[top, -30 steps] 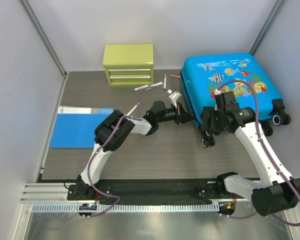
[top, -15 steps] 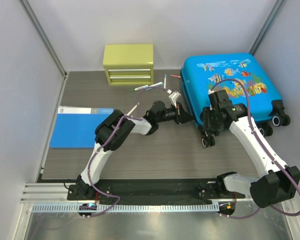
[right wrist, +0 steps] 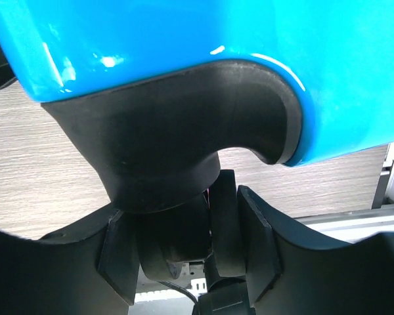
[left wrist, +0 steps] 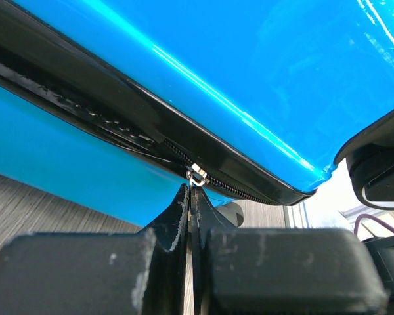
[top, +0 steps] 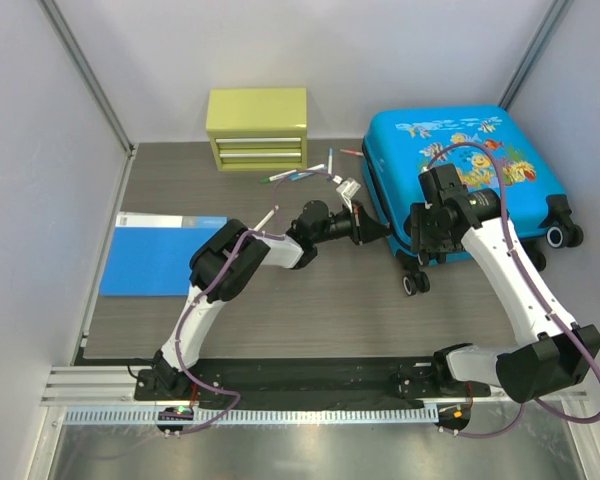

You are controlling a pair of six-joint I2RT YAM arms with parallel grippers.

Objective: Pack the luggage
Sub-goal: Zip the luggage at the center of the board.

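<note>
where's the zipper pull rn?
Left wrist view, centre: the zipper pull sits on the suitcase, along its black seam, right at the tips of the shut left tool.

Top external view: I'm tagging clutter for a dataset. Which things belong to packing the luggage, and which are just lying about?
In the job:
luggage; its zipper pull, pinched by the left claw; one wheel, gripped by the right claw.

Lying about:
yellow-green drawer box; blue folder; pens scattered beside the box.
</note>
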